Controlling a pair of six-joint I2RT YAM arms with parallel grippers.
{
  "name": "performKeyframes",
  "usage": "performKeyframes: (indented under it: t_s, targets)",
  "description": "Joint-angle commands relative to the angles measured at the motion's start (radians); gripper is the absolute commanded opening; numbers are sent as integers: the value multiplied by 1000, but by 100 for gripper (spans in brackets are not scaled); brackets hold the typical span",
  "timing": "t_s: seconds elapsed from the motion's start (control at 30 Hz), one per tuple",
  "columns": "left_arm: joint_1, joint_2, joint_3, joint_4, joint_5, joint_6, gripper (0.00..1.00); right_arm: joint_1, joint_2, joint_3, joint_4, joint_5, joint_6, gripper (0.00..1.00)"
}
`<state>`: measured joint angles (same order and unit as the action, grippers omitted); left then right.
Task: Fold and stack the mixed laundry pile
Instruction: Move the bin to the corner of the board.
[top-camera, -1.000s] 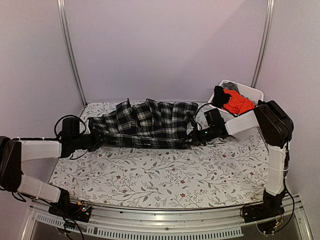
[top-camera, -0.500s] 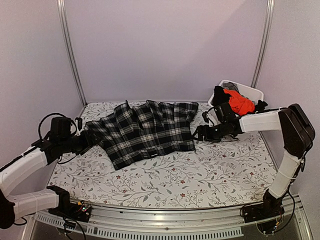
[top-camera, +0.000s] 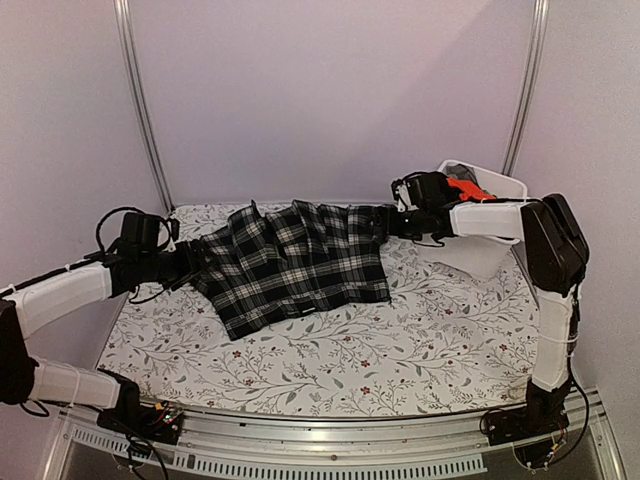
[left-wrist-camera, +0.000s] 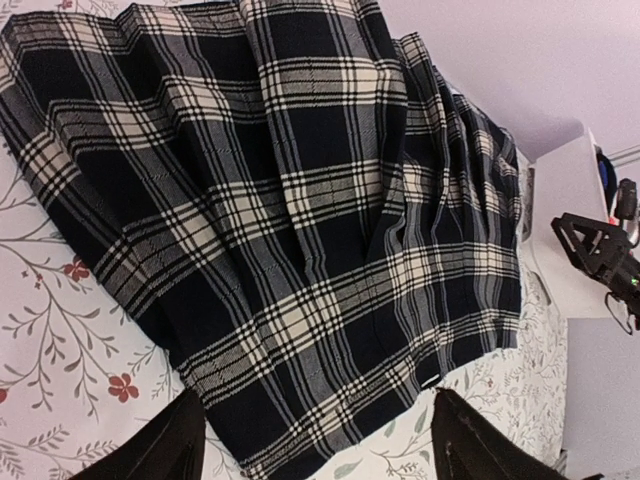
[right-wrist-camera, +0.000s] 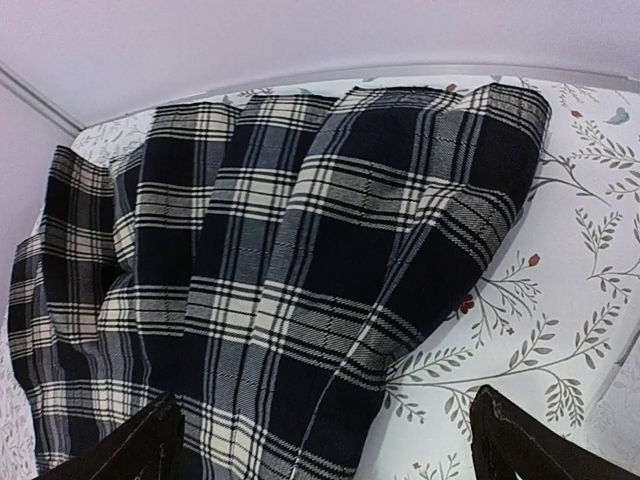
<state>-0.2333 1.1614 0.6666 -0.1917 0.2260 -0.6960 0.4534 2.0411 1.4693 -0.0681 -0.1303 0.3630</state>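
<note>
Plaid garment spread out for folding, an arm at each end of it.

The flowered surface carries the plaid garment, laid mostly flat across its back half but rumpled in long ridges, likely so it can be smoothed and folded. The white bin at back right holds the rest of the pile, with an orange-red piece showing. The left arm reaches the cloth's left edge and the right arm its top right corner, probably to pinch there. The left jaws and right jaws both stand wide, gripping nothing.
</note>
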Motion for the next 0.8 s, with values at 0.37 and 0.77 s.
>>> performKeyframes:
  t_s: [0.37,0.77]
  targets:
    - [-40,136,59,-46,-112,131,73,-151,-274,-415,18,290,87,99]
    - [-284,466,161,-95,-330,180,39,-26,-430,-436,34,-15,1,89]
